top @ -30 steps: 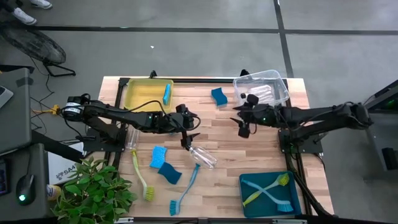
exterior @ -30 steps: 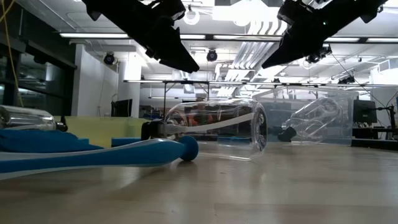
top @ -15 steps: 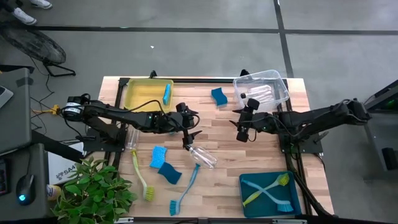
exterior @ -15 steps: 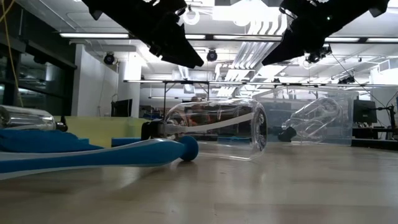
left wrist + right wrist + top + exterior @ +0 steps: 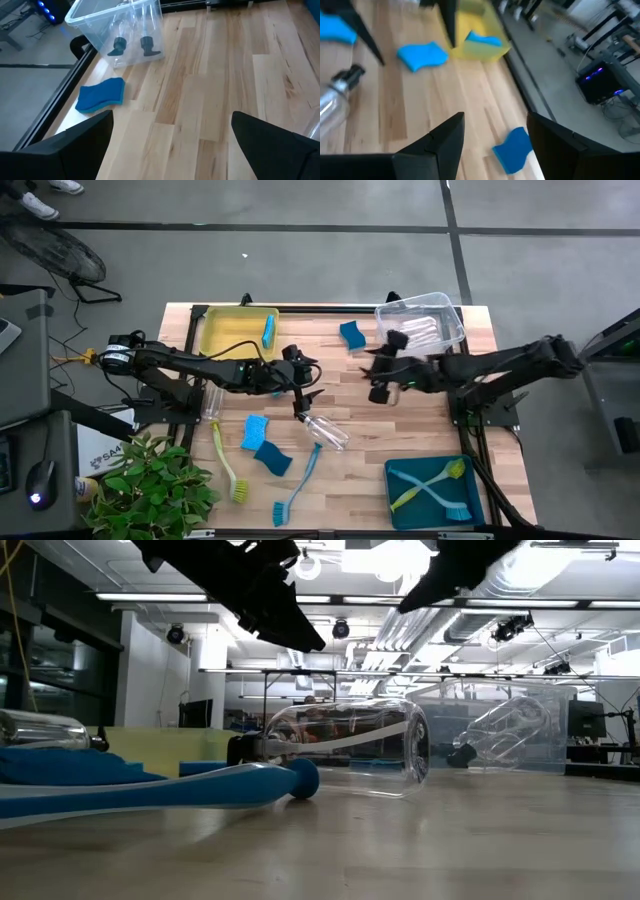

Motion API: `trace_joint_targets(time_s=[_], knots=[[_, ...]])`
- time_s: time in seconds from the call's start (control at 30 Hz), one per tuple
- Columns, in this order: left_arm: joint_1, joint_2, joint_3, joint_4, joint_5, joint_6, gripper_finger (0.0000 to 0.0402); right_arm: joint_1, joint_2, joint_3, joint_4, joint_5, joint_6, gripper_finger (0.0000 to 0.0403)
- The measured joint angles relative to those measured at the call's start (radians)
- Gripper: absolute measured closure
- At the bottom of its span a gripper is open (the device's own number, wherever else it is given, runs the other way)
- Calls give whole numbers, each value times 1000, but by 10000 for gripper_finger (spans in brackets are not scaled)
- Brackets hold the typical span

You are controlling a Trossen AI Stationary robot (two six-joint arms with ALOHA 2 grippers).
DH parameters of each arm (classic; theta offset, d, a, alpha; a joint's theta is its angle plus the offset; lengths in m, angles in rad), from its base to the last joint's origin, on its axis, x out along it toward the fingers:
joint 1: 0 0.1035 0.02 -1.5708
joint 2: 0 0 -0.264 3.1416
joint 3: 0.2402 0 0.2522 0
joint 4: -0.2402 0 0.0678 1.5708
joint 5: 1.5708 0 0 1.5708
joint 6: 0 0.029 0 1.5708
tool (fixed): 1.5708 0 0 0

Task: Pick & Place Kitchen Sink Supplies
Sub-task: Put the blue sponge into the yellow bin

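Note:
A clear bottle with a black top point(image 5: 326, 430) point(image 5: 345, 745) lies on its side at the table's middle. My left gripper point(image 5: 312, 383) point(image 5: 172, 137) hovers open just beyond the bottle's far end, above the table. My right gripper point(image 5: 368, 375) point(image 5: 492, 142) hangs open over the middle of the table, near a blue sponge point(image 5: 351, 334) point(image 5: 514, 149) lying flat. Two more blue sponges point(image 5: 262, 444) lie near the front left, between a yellow-green brush point(image 5: 228, 465) and a blue brush point(image 5: 298, 485). Another bottle point(image 5: 213, 402) lies under my left arm.
A yellow bin point(image 5: 225, 340) at the far left holds a blue sponge. A clear bin point(image 5: 455, 325) at the far right holds bottles. A teal bin point(image 5: 400, 505) at the near right holds brushes. A leafy plant point(image 5: 150, 485) stands off the near left corner.
My right gripper has moved toward the table's left, away from the clear bin, and has risen; in the low view it has climbed toward the top of the picture. The bottle and sponges lie where they were.

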Motion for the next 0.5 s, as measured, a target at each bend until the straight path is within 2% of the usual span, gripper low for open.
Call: trace_joint_targets(time_s=[0.23,0.43,0.5], knots=[[0,-20,0,-52,6,-4,2,-48,299,286,-314,-22,-4,194],[-1,-105,0,-156,9,-39,2,-189,468,439,-394,-214,59,194],[-1,-136,0,-196,15,-51,2,-232,508,470,-392,-227,91,194]])
